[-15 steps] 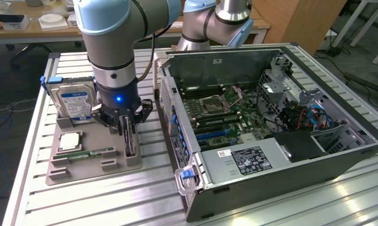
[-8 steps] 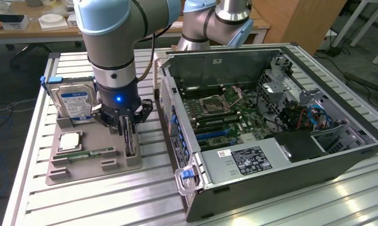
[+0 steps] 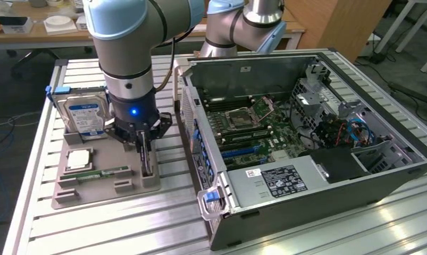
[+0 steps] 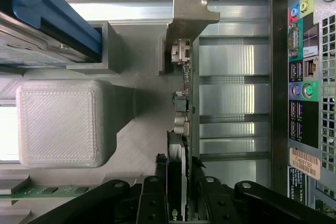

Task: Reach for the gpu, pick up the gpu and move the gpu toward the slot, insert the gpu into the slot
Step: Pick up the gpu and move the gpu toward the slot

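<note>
The gpu (image 3: 147,162) stands on edge in the grey holder (image 3: 103,186) beside the open case (image 3: 306,212), and the gripper (image 3: 143,139) seems clamped across its upper edge, though contact is hard to confirm. Likely light, stiff and fragile; best pinched squarely on the flat board faces

printed matter, none legible. blue-white label (image 3: 85,116) on the hard drive (image 3: 75,101) beside the computer case (image 3: 327,210); black label (image 3: 287,183) on the power supply (image 3: 245,180) inside it; barcode sticker (image 4: 304,163) on its rear panel (image 4: 315,129); small green mark (image 4: 174,214) on the gpu (image 4: 185,103).
</note>
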You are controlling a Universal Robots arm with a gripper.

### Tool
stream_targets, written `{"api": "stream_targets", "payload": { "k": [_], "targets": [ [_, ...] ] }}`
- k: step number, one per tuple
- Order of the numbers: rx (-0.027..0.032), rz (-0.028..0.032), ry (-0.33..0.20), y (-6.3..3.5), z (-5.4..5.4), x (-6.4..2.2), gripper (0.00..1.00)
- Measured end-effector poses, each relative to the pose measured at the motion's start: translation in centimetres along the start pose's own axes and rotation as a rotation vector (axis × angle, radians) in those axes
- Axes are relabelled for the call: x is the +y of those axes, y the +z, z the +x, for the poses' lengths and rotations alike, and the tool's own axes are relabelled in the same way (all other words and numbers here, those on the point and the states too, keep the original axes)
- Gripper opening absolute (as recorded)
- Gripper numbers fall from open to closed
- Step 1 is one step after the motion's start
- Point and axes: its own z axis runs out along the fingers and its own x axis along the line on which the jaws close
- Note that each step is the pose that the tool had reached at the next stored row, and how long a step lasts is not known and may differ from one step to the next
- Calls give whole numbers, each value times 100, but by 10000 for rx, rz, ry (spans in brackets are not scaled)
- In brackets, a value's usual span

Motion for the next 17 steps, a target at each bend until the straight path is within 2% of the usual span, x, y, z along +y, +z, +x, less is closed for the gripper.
{"api": "stream_targets", "payload": {
  "k": [17],
  "targets": [
    [1, 0, -20, 0, -1, 0, 29]
  ]
}}
